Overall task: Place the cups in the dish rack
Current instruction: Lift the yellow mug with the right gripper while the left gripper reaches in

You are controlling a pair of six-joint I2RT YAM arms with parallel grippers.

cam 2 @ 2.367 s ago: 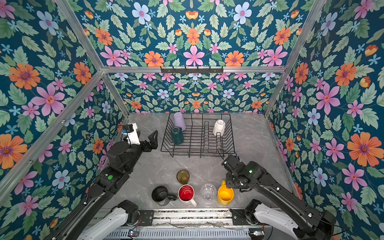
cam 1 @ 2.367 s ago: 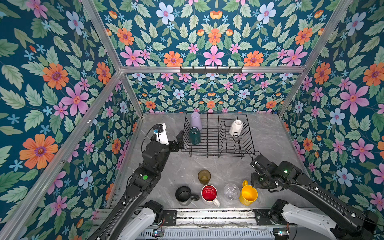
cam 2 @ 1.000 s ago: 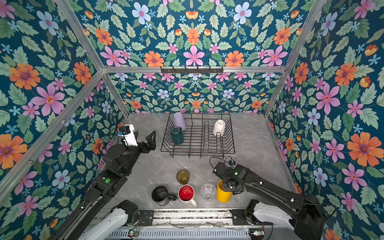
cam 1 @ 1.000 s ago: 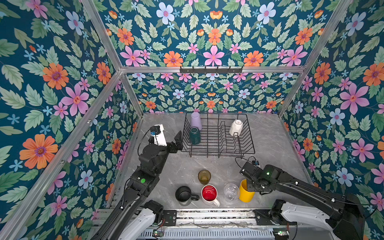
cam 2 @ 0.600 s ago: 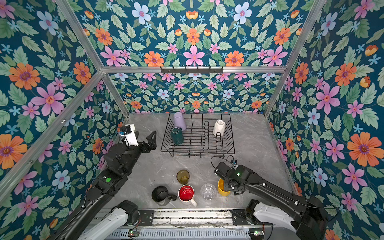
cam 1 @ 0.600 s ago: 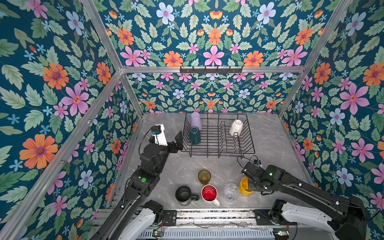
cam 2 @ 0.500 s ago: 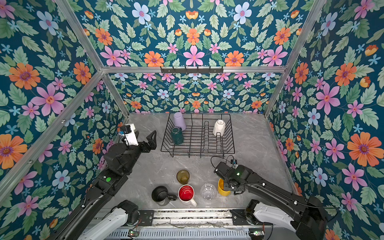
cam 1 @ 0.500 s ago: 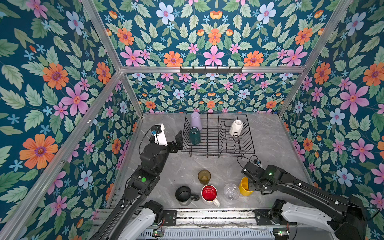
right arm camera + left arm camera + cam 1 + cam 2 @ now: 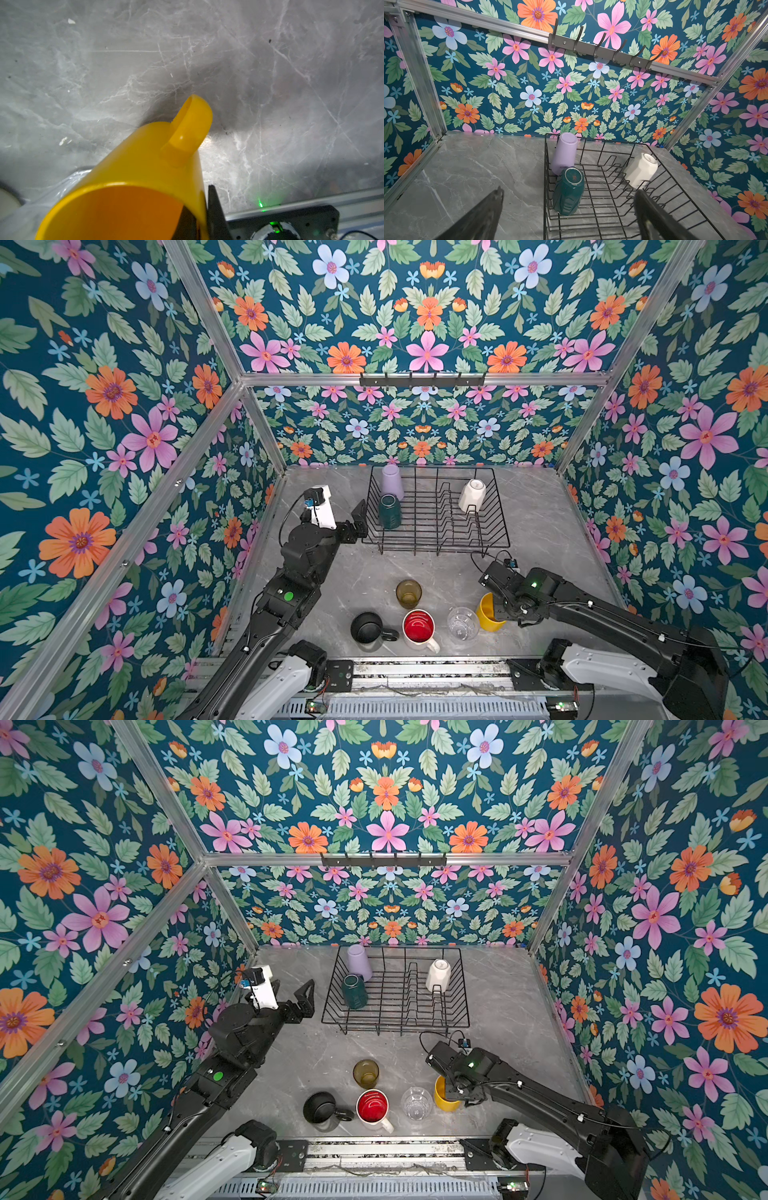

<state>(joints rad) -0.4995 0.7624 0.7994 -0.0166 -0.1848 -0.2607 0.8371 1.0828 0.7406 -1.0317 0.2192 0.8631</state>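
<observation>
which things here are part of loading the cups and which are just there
Job: dish rack holding lilac tumbler, teal mug, cream mug; on the table amber glass, black mug, red-inside mug, clear glass; yellow mug in the shut right gripper; open left gripper.
Just there: hook rail, floral walls.

Matte black arms with rounded joints sit on white base links (image 9: 286, 680). The left arm (image 9: 299, 547) bears a green dot and a white wrist camera (image 9: 322, 510); the left gripper (image 9: 569, 190) has tapered black fingers (image 9: 483, 212). The right arm (image 9: 582, 610) shows a green light.
</observation>
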